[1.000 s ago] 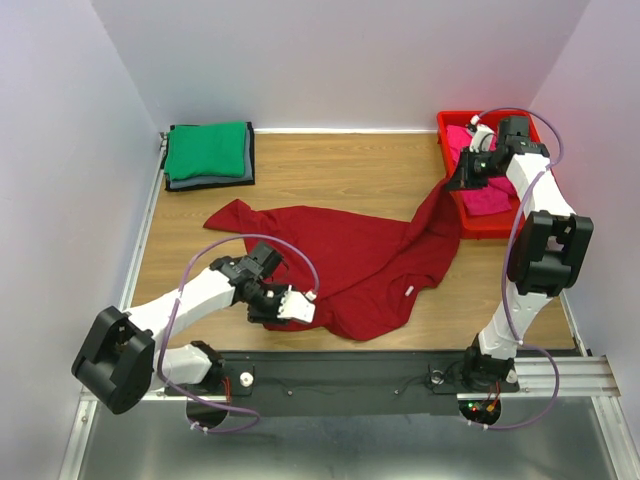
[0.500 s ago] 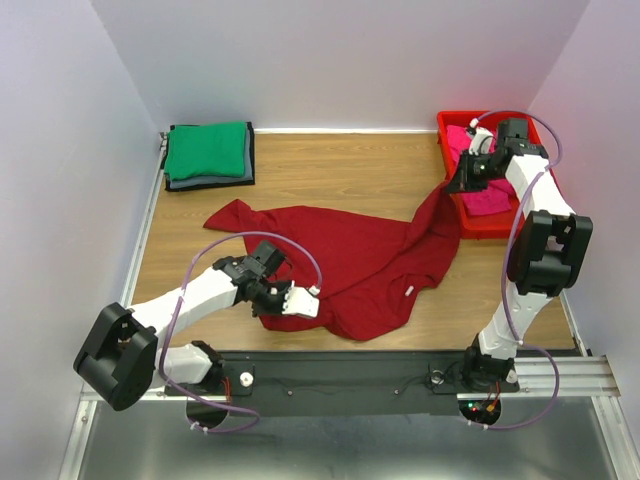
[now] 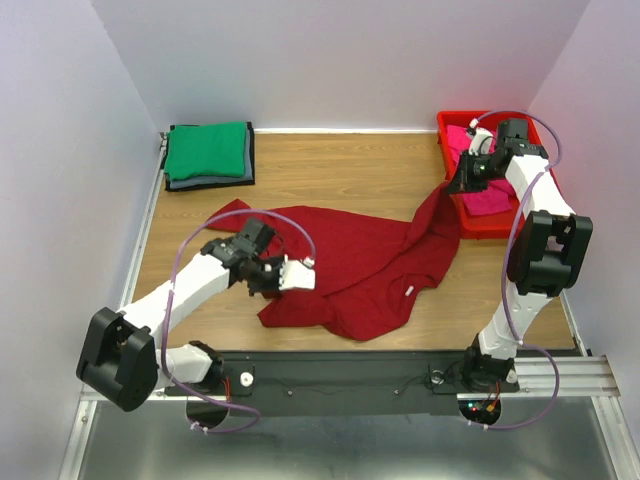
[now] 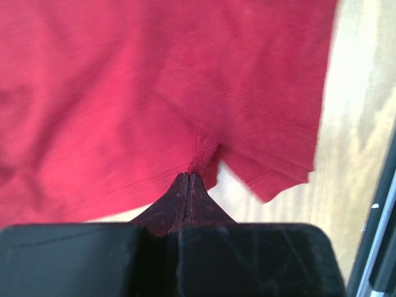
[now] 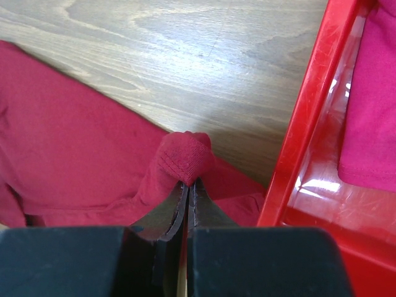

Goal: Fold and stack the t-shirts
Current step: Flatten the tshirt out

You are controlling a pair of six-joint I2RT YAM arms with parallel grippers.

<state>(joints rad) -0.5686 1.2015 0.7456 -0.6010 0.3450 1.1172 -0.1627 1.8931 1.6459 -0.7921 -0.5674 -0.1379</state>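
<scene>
The dark red t-shirt (image 3: 370, 255) lies spread over the middle of the table, and its right end rises to the tray's corner. My left gripper (image 3: 275, 288) is shut on a pinched fold at the shirt's near left edge (image 4: 199, 151), with the fingertips (image 4: 179, 192) pressed together. By the tray, my right gripper (image 3: 462, 181) is shut on a bunched hem (image 5: 184, 158) of the same shirt. A green t-shirt (image 3: 207, 149) lies folded on a dark grey one (image 3: 212, 181) at the back left. The bright pink t-shirt (image 3: 487, 196) sits in the tray.
The red plastic tray (image 3: 449, 124) stands at the back right, its rim (image 5: 307, 111) close beside my right gripper. White walls close in the table on three sides. A metal rail (image 4: 377, 247) runs along the near edge.
My left gripper has shut on the dark red shirt's near left edge and moved away from the bases, pulling that cloth up and inward. The right arm has stayed put.
</scene>
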